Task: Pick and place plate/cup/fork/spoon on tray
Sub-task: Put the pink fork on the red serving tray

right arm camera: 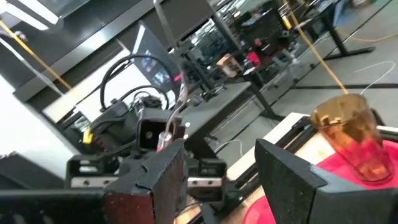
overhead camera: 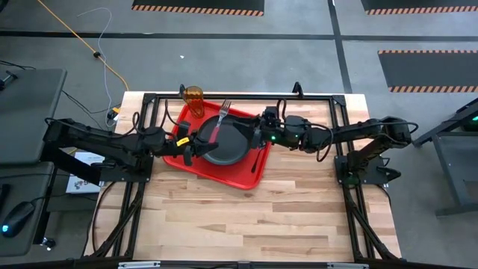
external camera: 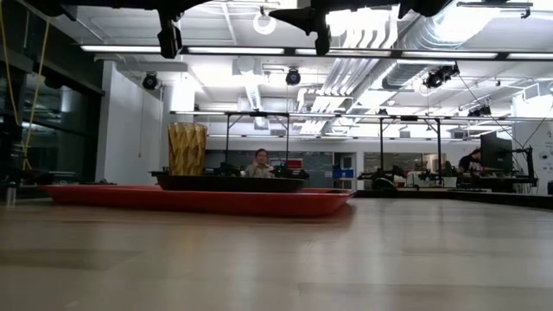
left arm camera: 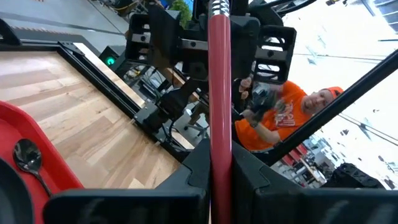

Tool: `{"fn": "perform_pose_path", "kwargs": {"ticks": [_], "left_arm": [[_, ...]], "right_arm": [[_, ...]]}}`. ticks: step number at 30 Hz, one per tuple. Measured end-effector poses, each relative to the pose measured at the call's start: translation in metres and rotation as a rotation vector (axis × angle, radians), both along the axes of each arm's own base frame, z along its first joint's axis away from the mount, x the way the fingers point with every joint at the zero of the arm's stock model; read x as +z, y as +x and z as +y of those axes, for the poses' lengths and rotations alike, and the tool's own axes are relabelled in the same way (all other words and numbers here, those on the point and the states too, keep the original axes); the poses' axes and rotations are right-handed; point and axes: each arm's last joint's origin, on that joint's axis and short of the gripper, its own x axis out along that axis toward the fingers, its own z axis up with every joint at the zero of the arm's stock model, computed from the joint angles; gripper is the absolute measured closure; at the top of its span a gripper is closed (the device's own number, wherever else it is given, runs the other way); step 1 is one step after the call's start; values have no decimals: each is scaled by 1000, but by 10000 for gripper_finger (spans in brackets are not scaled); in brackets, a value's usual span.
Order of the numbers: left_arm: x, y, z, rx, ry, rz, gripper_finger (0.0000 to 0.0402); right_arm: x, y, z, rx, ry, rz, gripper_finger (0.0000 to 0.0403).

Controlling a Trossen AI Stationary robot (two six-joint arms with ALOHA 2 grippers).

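The left gripper hangs over the left edge of the tray, and its wrist view shows its two dark fingers clenched on the pink-red handle of the fork, which rises upright between them. From above, the fork's silver head points away from this gripper toward the far rim of the tray, its handle slanting across the plate. Just beside the left gripper, toward the middle of the tray, sits the round black plate, which also shows as a dark low shape on the tray in the low view. Beyond the plate, on the tray's right side, lies the black spoon; in the left wrist view its little oval bowl rests on the red tray floor. The amber cup stands upright at the tray's far left corner, beyond the left gripper. The right gripper hovers at the plate's right side, facing the left gripper across the dish; its fingers stand released, apart with nothing between them, and the cup shows ahead of them. The tray rests on the pale wooden surface. Past the surface, a person in an orange shirt sits in the room.
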Motion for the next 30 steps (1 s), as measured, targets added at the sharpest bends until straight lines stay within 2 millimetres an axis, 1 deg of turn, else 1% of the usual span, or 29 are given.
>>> {"fn": "perform_pose_path", "kwargs": {"ticks": [3, 6, 11, 14, 17, 20, 25, 30], "left_arm": [[0, 0, 0, 8, 0, 1, 385], [-1, 0, 0, 9, 0, 6, 385], [-4, 1, 0, 6, -8, 36, 385], [-6, 1, 0, -4, -15, 52, 385], [-5, 1, 0, -6, -16, 49, 385], [-6, 1, 0, -7, -15, 52, 385], [-6, 1, 0, -7, -13, 58, 385], [-6, 1, 0, -11, -6, 59, 385]], "right_arm": [[2, 0, -1, -19, 4, -26, 212], [1, 4, -1, -15, 8, -76, 212], [0, 27, 0, 13, -2, -101, 212], [1, 40, -2, 4, -45, -90, 212], [5, 45, -3, -2, -84, -80, 212], [6, 45, -3, -5, -106, -65, 215], [11, 42, -3, -14, -130, -73, 243], [11, 42, -5, -22, -129, -69, 289]]}}
